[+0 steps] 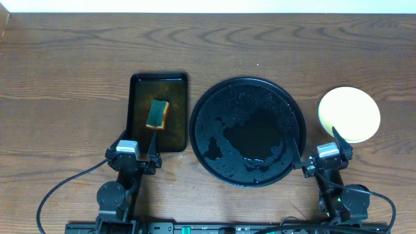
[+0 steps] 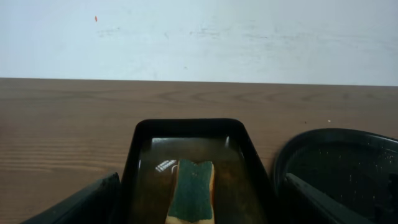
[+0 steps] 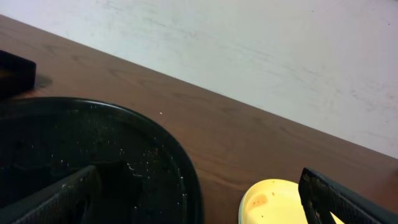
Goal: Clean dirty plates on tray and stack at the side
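Note:
The round black tray (image 1: pixel 247 81) lies at centre right, wet with droplets, and no plate is on it. It also shows in the right wrist view (image 3: pixel 93 143) and the left wrist view (image 2: pixel 348 162). The plates (image 1: pixel 349 114) sit stacked on the table right of the tray, the pale yellow one on top (image 3: pixel 273 202) with a few small spots; a pale rim shows beneath it. My right gripper (image 1: pixel 317 144) (image 3: pixel 199 205) is open and empty, raised between the tray's right edge and the stack. My left gripper (image 1: pixel 138 138) (image 2: pixel 199 211) is open and empty.
A rectangular black tray (image 1: pixel 138 117) (image 2: pixel 186 124) holding brownish liquid stands left of the round tray. A green-and-yellow sponge (image 1: pixel 157 114) (image 2: pixel 194 186) lies in it, just ahead of my left fingers. Bare wooden table lies beyond, with a white wall at the back.

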